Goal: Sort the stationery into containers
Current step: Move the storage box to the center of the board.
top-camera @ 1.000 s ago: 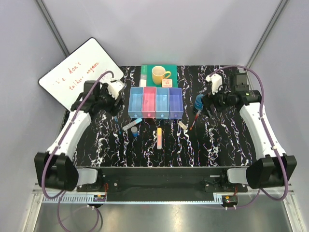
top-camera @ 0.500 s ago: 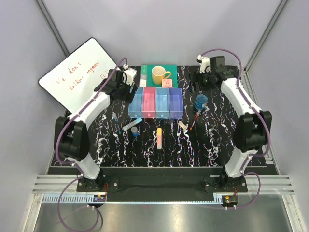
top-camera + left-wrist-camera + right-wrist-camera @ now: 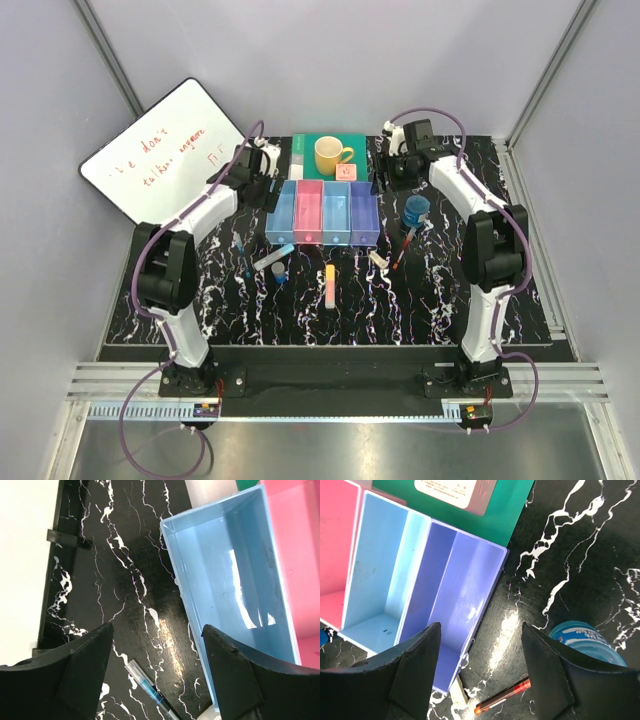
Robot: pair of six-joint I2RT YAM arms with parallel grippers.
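Both arms have swung in from outer edges. left fingers (image 3: 268, 183) now hang over counter (image 3: 440, 300) beside end light blue bin (image 3: 225, 580); right fingers (image 3: 393, 172) are between purple bin (image 3: 455, 605) and blue bottle (image 3: 585, 640). Both pairs spread, nothing between them; right pair is narrowing. Stationery unmoved, loose on counter: red pen (image 3: 502, 696), blue pen (image 3: 147, 685), orange-yellow bar (image 3: 329, 285), grey marker (image 3: 272, 258), eraser (image 3: 378, 258). Bins look empty. I judge sorting not begun, first pick pending.
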